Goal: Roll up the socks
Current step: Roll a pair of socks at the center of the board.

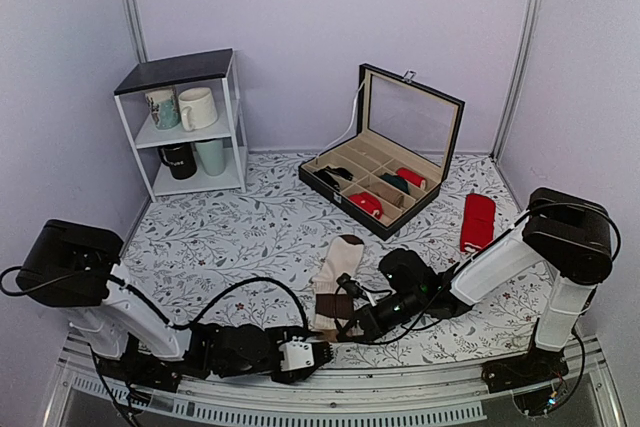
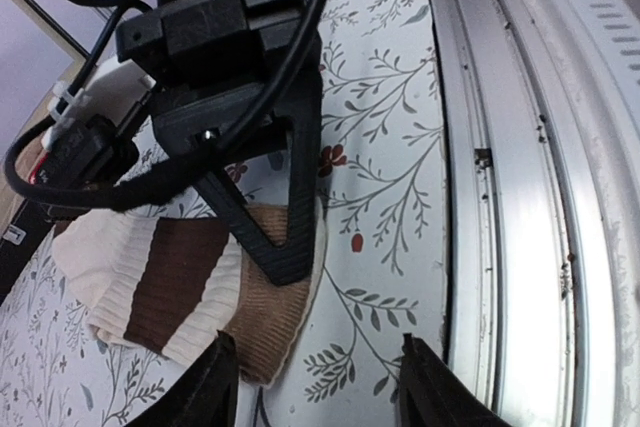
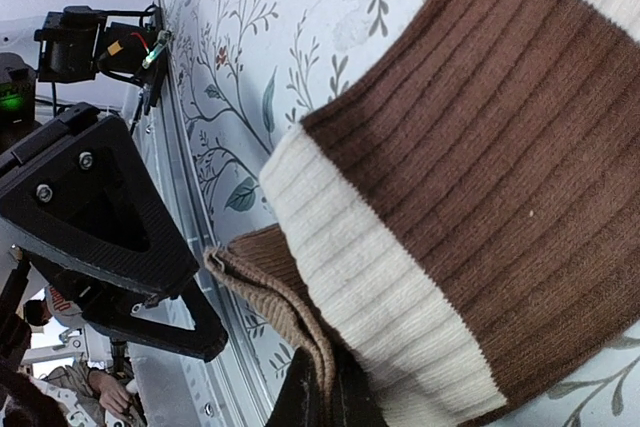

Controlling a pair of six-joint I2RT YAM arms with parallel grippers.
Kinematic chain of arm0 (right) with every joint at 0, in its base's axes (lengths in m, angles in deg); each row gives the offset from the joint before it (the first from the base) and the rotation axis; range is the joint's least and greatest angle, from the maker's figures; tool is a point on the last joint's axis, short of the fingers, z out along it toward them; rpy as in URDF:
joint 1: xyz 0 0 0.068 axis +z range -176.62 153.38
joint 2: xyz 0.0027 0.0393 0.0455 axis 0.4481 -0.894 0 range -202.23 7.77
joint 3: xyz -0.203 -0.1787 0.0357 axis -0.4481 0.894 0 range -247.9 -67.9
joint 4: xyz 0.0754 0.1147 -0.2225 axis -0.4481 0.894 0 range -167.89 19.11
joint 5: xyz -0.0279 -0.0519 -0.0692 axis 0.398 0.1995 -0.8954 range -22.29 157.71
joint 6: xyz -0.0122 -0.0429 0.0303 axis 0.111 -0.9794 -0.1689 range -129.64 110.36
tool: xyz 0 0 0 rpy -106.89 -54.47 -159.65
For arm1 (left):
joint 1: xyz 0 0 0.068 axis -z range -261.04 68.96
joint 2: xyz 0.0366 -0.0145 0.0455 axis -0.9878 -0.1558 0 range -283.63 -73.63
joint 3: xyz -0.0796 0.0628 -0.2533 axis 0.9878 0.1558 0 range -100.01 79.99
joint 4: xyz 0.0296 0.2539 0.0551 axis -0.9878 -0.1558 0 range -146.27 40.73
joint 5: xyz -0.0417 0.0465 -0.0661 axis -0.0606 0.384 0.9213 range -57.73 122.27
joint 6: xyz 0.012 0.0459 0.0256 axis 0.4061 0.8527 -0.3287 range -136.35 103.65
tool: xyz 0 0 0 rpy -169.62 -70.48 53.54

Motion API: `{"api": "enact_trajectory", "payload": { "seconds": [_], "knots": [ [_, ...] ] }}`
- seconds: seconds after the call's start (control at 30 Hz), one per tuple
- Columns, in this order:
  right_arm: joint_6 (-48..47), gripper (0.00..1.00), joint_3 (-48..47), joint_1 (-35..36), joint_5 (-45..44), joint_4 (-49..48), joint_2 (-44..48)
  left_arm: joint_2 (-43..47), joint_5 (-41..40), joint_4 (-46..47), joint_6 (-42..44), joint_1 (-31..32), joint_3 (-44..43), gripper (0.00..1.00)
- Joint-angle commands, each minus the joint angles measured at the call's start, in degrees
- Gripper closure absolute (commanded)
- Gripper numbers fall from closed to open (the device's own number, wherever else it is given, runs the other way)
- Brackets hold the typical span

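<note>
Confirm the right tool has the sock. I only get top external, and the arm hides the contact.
Observer: Yes. Right wrist shows the tan end of the cream, tan and dark brown banded fabric socks bunched into the shut right tool.
Operator: And the other arm?
Observer: The left tool is open, gripping nothing, beside that tan end.
Operator: Table edge?
Observer: Left wrist shows the tan end lying on the floral tablecloth, short of the silver metal rail.
</note>
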Motion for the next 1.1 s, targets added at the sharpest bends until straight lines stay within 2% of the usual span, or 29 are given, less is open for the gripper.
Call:
{"api": "enact_trajectory", "payload": {
  "seconds": [0.0,0.07,0.23,0.63,0.93,1.07],
  "knots": [
    [-0.1,1.0,2.0,0.3,-0.5,9.7,-3.7,-0.9,0.7,2.5,2.6,-1.9,-1.3,0.45],
    [-0.3,1.0,2.1,0.2,-0.4,9.7,-3.8,-1.3,1.9,1.9,3.0,-2.8,-1.8,0.46],
    [-0.3,1.0,2.4,0.2,-0.3,9.7,-3.8,-2.2,5.4,-0.8,2.1,-5.0,-3.2,0.57],
    [-0.6,1.0,2.8,0.3,0.1,9.7,-4.0,-2.2,6.7,-5.5,-1.5,-6.6,-3.9,0.54],
    [-0.5,1.0,2.7,0.2,0.3,9.5,-4.2,-4.4,7.6,-6.7,-1.2,-6.6,-6.0,0.58],
    [-0.3,1.0,2.6,0.2,0.5,9.5,-4.2,-4.8,7.6,-7.2,-1.6,-6.8,-6.4,0.7]
  ]
}}
